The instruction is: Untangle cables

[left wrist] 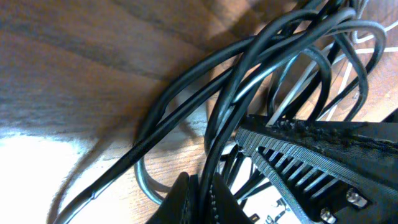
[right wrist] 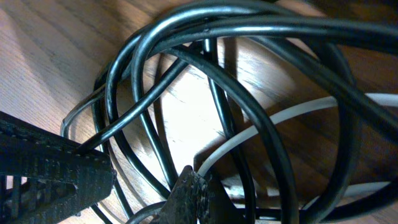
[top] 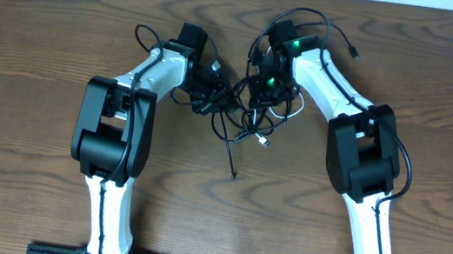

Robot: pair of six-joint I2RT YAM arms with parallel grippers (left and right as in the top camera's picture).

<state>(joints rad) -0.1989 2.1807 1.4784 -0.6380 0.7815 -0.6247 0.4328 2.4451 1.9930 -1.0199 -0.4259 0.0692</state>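
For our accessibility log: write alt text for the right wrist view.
Thin black cables loop in a tangle over a brown wooden table, one white cable threading through them. The right hand's dark ribbed fingers sit at the bottom edge.

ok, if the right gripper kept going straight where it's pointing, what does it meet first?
Black cable loops, just past the fingertips of the right gripper; strands look to run between them. Beyond lie the white cable and the table. Depth is unclear, so treat that order as likely.
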